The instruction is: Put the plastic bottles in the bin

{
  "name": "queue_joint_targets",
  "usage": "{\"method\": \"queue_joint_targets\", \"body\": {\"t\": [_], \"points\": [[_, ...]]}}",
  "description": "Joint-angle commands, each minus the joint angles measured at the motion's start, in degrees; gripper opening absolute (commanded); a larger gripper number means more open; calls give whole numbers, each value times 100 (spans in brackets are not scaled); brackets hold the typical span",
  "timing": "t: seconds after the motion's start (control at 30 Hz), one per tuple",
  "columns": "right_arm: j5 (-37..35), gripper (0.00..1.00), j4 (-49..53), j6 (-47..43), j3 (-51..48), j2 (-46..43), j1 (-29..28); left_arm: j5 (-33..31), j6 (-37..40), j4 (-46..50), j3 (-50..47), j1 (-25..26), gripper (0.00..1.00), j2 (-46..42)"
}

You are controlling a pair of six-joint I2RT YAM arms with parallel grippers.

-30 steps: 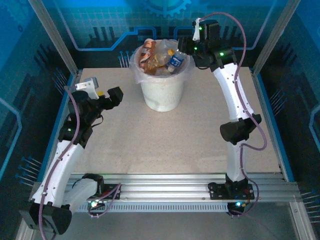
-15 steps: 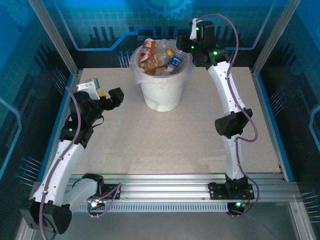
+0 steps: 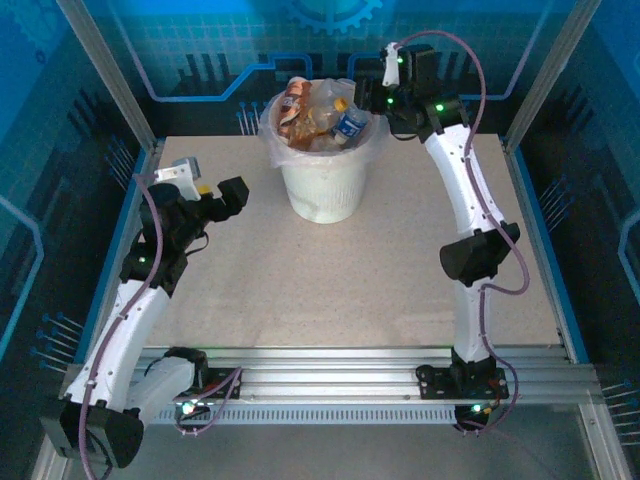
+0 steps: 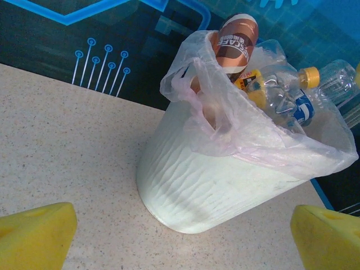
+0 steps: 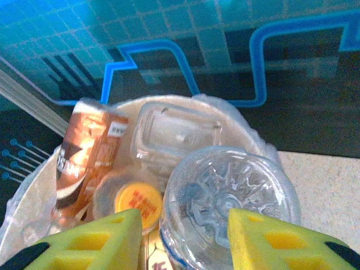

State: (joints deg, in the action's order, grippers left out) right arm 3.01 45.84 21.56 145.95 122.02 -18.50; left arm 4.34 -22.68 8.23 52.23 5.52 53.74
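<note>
The white bin (image 3: 320, 185) stands at the back middle of the table, lined with a thin bag and heaped with plastic bottles. On top lie a brown-labelled bottle (image 3: 297, 100) and a blue-labelled bottle (image 3: 350, 124). My right gripper (image 3: 368, 98) hovers open just above the bin's right rim. In the right wrist view the blue-labelled bottle's clear base (image 5: 230, 197) sits beyond the spread yellow fingers of this gripper (image 5: 185, 236), next to an orange cap (image 5: 138, 205). My left gripper (image 3: 228, 195) is open left of the bin, nothing between its fingers (image 4: 39, 233); the bin's wall (image 4: 202, 180) faces it.
A clear squarish plastic container (image 5: 177, 132) lies among the bottles at the bin's far side. The bag's edge (image 4: 191, 95) hangs loose over the rim. Metal frame posts and blue panels close off the table's back and sides.
The right arm dipped slightly by the bin's right rim; the blue-labelled bottle still rests on the pile. The left arm has not moved.
</note>
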Motion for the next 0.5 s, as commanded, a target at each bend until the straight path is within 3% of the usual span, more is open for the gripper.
{"method": "queue_joint_targets", "body": {"t": [0.0,0.27,0.47], "points": [[78,45,385,54,-434,-274,-239,203,-167,-229,-99,-25,99,90],[-331,44,-21,130,-1925,-1085,-575,241,-200,-243,-67,-25,99,129],[-326,45,-215,116,-2242,-1249,-637,252,-218,-267,-31,-24,99,137]]}}
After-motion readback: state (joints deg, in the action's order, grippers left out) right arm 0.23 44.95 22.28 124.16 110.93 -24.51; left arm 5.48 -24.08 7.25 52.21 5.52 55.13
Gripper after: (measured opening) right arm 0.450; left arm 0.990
